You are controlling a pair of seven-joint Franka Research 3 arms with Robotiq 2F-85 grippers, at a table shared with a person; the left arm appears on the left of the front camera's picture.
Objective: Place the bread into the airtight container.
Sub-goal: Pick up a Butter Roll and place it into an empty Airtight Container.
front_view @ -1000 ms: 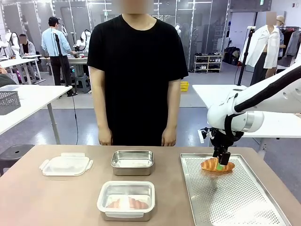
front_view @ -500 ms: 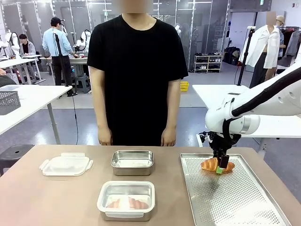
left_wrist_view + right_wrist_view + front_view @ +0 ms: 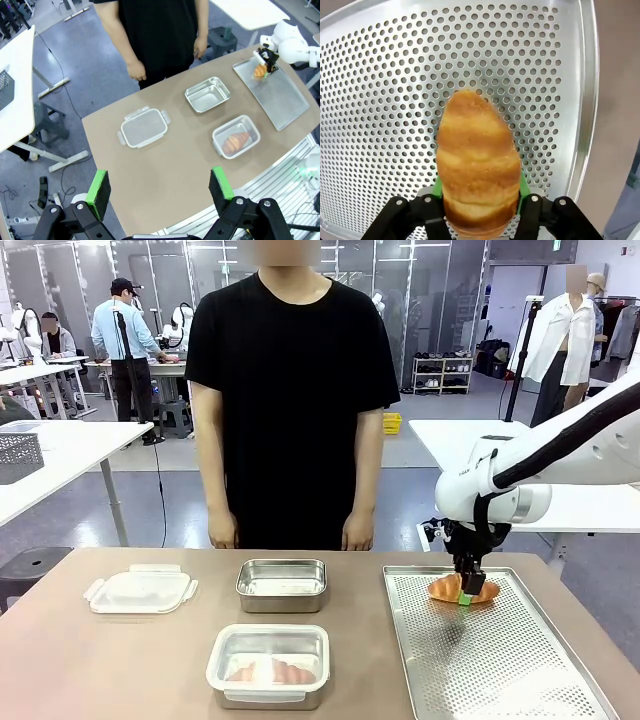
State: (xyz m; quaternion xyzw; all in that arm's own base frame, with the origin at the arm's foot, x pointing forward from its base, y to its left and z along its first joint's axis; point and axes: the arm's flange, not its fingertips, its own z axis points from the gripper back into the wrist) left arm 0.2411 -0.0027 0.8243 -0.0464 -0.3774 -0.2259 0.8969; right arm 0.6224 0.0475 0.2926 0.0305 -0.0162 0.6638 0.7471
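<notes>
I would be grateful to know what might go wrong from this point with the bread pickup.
1. The right gripper has its jaws against the bread; squeezing harder may crush it, while too light a grip may drop it onto the tray.
2. The near container already holds a croissant, so a second may not fit well.

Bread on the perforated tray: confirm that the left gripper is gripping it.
Wrong arm. The right gripper grips the bread on the perforated tray, clamped on its two sides, as the right wrist view shows. The left gripper hangs open, holding nothing.
</notes>
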